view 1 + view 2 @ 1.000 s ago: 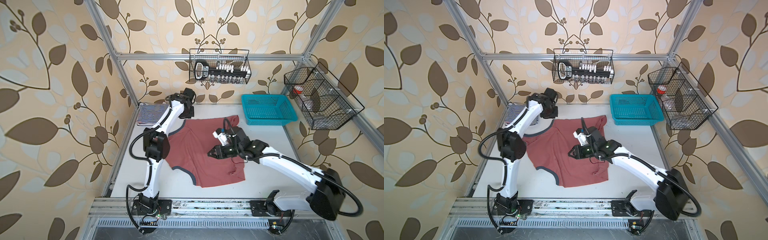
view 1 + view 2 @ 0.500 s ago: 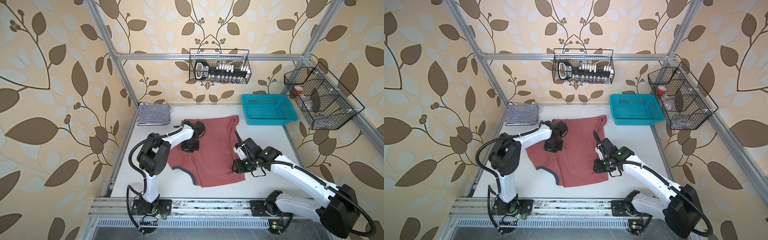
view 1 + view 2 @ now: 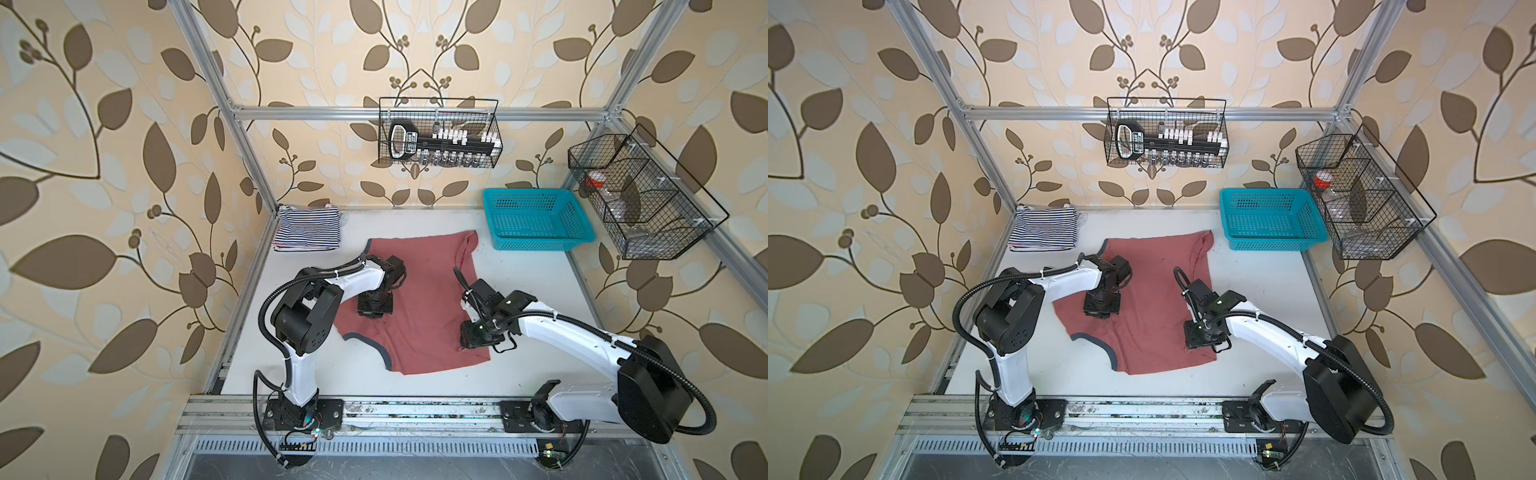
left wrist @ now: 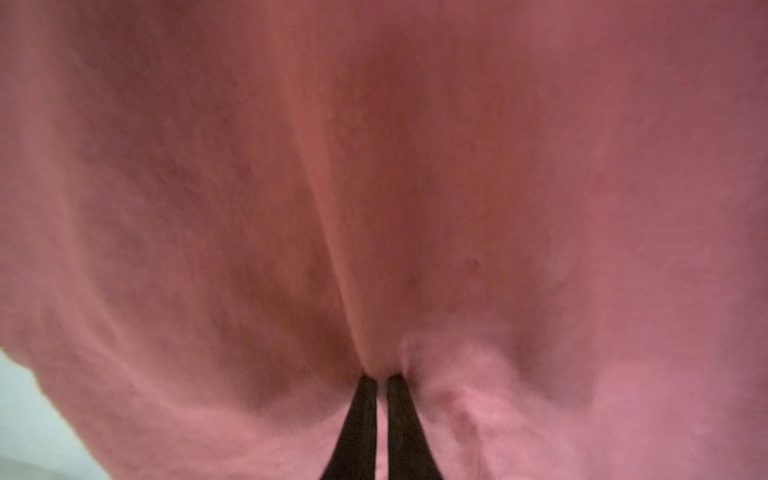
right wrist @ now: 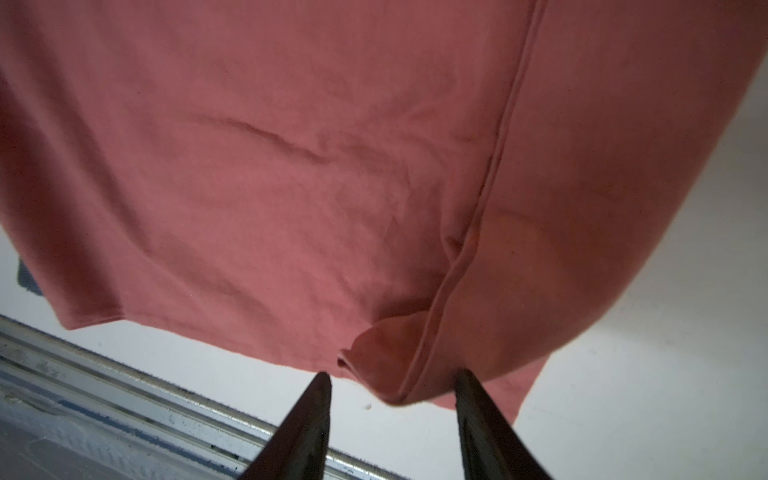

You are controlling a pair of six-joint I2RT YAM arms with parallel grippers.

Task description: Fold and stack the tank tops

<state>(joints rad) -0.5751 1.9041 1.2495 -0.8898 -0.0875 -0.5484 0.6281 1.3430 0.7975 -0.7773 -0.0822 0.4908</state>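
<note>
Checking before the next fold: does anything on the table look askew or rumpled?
The red tank top lies skewed, and its hem corner by the right gripper is flipped over. The striped stack looks tidy.

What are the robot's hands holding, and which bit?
The left hand pinches a fold in the body of the dusty red fabric tank top. The right hand is open at its seam.

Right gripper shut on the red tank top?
No: in the right wrist view the right gripper stands with jaws apart, the hem of the red tank top between them.
</note>
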